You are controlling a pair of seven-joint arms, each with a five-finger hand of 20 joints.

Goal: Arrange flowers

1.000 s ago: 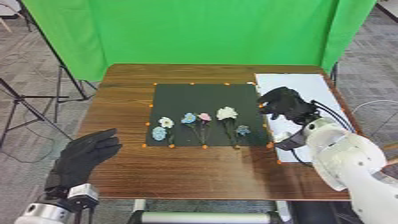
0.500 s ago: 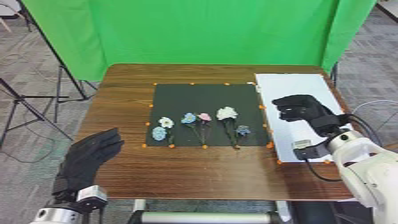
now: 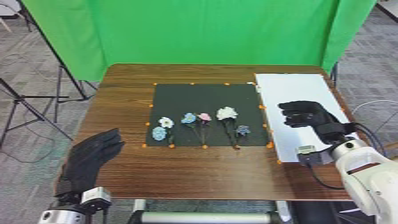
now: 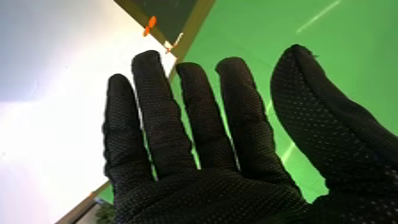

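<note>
Seemingly arranging's nearly done, flowers (image 3: pixel 226 113) in a loose row on the black mat (image 3: pixel 195 97), right hand (image 3: pixel 306 115) open and empty over the white sheet (image 3: pixel 293 90) right of the mat, left hand (image 3: pixel 91 156) open nearer-left, next move likely wanting only light stem-straightening.

Head view: bright, fairly even light; direction of source hard to tell. Faint, soft sheen on worktop (image 3: pixel 178 175). White sheet (image 3: pixel 289 95) brightest surface; black mat (image 3: pixel 195 97) dark, matte. Soft shading in folds of green curtain (image 3: pixel 213 30). Right hand (image 3: pixel 306 114) very dark, little surface detail.

Right wrist view: strong glare washes out much of sheet, fading to dimmer grey at one end; pale streaks on green; palm dark, glove texture readable.
</note>
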